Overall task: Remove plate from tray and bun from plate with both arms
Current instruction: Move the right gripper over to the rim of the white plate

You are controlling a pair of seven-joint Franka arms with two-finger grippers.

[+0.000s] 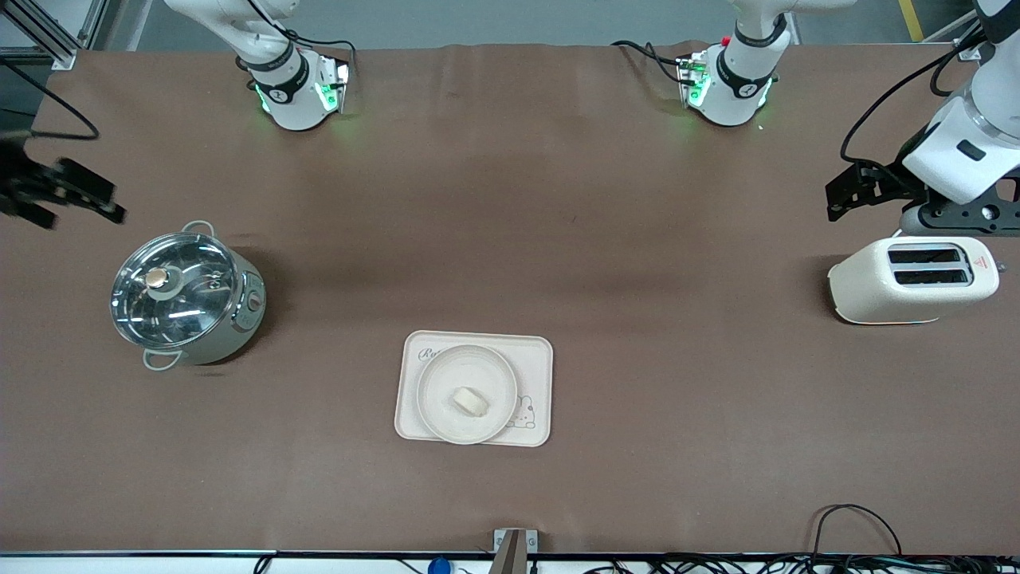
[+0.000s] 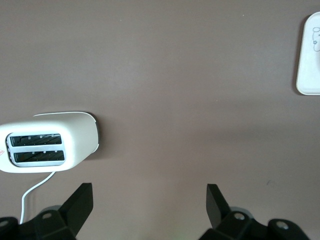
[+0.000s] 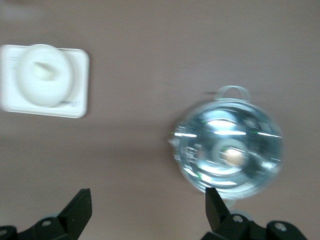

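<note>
The round cream-white plate (image 1: 443,378) lies on the rectangular cream tray (image 1: 535,359) in the middle of the table, near the front camera. The small pale bun (image 1: 470,400) lies on the plate. My right gripper (image 1: 80,209) is open and empty, up in the air at the right arm's end of the table, beside the steel pot. Its wrist view shows the plate (image 3: 29,84), the bun (image 3: 44,70) and the gripper (image 3: 148,201). My left gripper (image 1: 833,201) is open and empty, over the table beside the toaster. It also shows in its wrist view (image 2: 149,200).
A steel pot with a glass lid (image 1: 185,295) (image 3: 230,150) stands toward the right arm's end. A white two-slot toaster (image 1: 912,279) (image 2: 50,142) stands toward the left arm's end. The tray's corner (image 2: 310,55) shows in the left wrist view.
</note>
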